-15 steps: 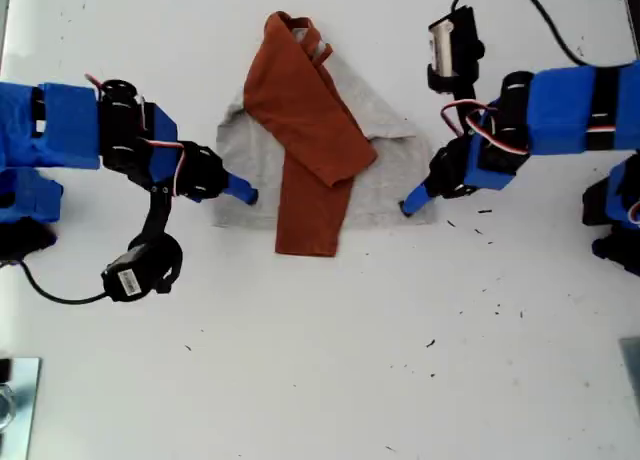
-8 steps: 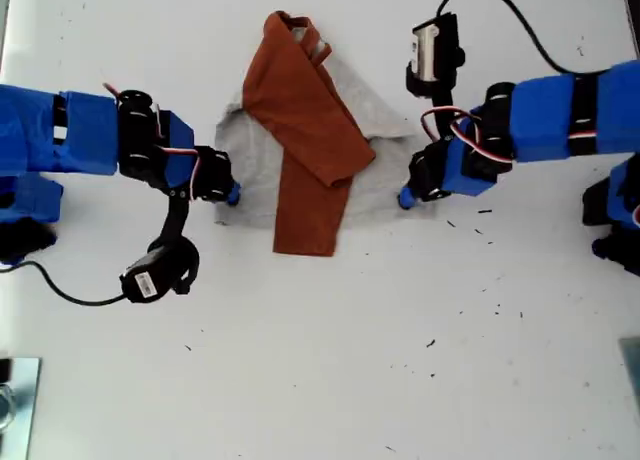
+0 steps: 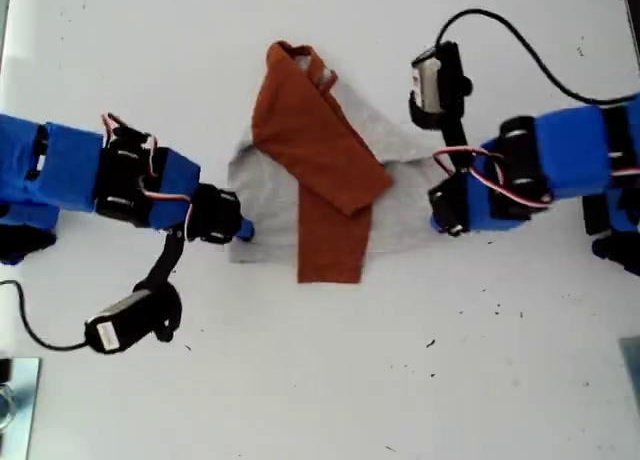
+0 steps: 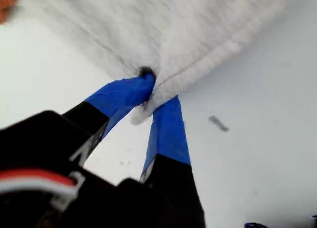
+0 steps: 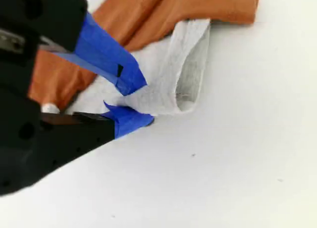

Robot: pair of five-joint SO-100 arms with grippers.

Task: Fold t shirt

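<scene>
A little t shirt [image 3: 320,170] lies flat on the white bench [image 3: 400,380], near the middle and a bit toward the far edge in the exterior view. Its body is light grey. Its two long rust-orange sleeves [image 3: 328,220] are folded in over the grey part. They cross each other and point down toward the near edge. The orange neck is at the far end.

Two blue arms reach in, one from each side of the exterior view. Each one has hold of a bottom corner of the grey part.

The first pincer [image 4: 151,91] comes in from the exterior view's right [image 3: 438,213]. Its two blue tips are squeezed on the thick grey hem [image 4: 208,59] at the corner. The cloth bunches up a little between them. A small dark speck [image 4: 218,123] lies on the bench just beside that corner.

The second pincer [image 5: 136,104] comes in from the exterior view's left [image 3: 243,230]. Its blue tips are nipped on the grey edge too. Beside the tips the grey cloth curls over into a small loop [image 5: 190,69]. The orange sleeves lie just past that loop.

A few more tiny dark specks are scattered on the bench toward the exterior view's right.
</scene>
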